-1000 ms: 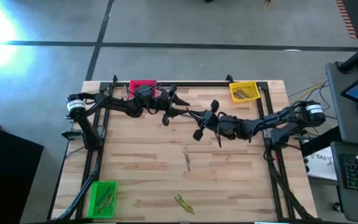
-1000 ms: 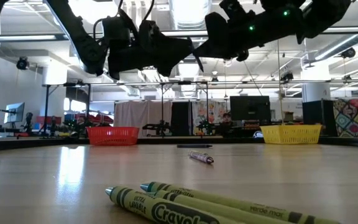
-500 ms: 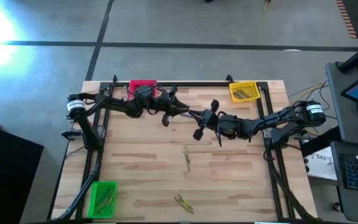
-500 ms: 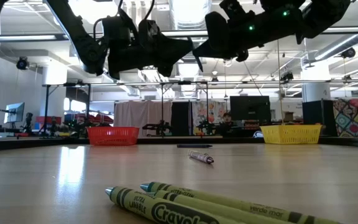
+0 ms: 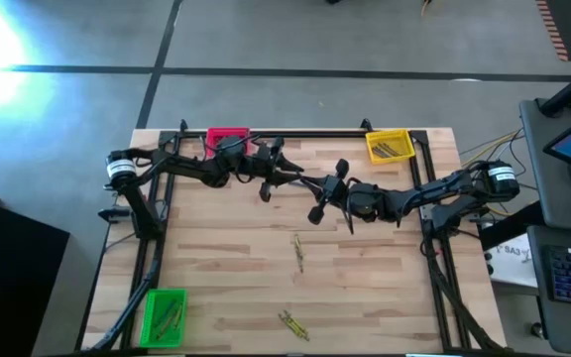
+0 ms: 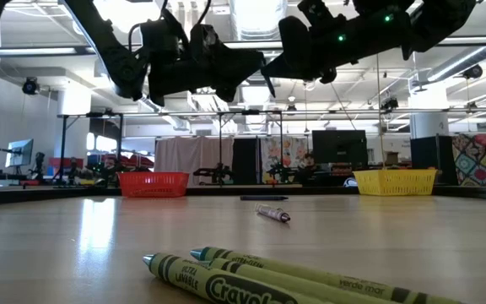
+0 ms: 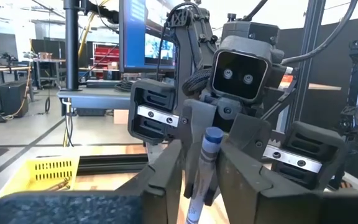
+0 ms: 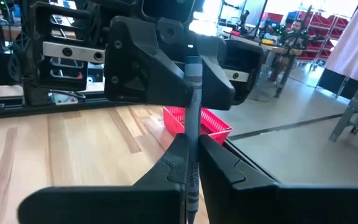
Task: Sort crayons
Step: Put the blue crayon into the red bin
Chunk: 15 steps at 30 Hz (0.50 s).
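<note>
My two grippers meet nose to nose high above the far middle of the table. My right gripper (image 5: 310, 184) (image 8: 192, 155) is shut on a grey-blue crayon (image 8: 193, 99). My left gripper (image 5: 297, 179) (image 7: 202, 177) is open, and its fingers stand on either side of the crayon's free end (image 7: 211, 140); I cannot see them touch it. A pale crayon lies at the table's middle. Three olive-yellow crayons (image 6: 260, 280) lie by the near edge. My right gripper pinches the grey-blue crayon's near part (image 8: 192, 163) between its two fingers. The fingers come level from the table's right, and the crayon runs out past their ends toward my left gripper. It is lifted well clear of the table.
A pink bin (image 5: 228, 136) stands at the far edge left of centre. A yellow bin (image 5: 389, 146) with crayons is at the far right and a green bin (image 5: 164, 315) with crayons at the near left. Bare wood (image 5: 216, 258) lies between.
My left gripper has edged toward the table's right, closer around the crayon's free end. My right gripper and the crayon have kept still.
</note>
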Tool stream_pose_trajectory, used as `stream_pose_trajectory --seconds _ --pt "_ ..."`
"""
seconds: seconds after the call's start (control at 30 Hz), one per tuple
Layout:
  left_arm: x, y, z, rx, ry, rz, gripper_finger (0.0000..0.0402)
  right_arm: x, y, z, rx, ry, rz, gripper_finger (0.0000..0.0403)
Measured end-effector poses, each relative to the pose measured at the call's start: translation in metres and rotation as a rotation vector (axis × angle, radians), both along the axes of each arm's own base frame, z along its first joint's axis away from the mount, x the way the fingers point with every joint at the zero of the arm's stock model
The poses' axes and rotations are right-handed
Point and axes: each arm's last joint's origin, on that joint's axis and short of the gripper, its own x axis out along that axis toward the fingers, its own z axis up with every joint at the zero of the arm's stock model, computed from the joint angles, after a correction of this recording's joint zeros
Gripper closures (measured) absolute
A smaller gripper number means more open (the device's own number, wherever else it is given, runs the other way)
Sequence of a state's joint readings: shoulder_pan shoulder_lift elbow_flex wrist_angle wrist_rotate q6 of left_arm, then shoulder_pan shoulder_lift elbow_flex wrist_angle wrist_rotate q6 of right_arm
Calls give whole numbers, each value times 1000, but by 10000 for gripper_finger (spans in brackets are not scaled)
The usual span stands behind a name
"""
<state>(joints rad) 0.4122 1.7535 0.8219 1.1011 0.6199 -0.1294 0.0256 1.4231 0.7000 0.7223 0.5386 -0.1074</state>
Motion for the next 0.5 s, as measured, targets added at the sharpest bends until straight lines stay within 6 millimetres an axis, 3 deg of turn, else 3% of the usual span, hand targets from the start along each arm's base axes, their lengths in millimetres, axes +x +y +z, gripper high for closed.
stream_pose_trajectory --seconds 0.3,0.5 --pt "0 0 0 16 -1 -7 394 0 0 0 14 -7 -10 387" --pt "-2 8 -2 -10 31 49 399 -5 -5 -5 114 32 -60 326"
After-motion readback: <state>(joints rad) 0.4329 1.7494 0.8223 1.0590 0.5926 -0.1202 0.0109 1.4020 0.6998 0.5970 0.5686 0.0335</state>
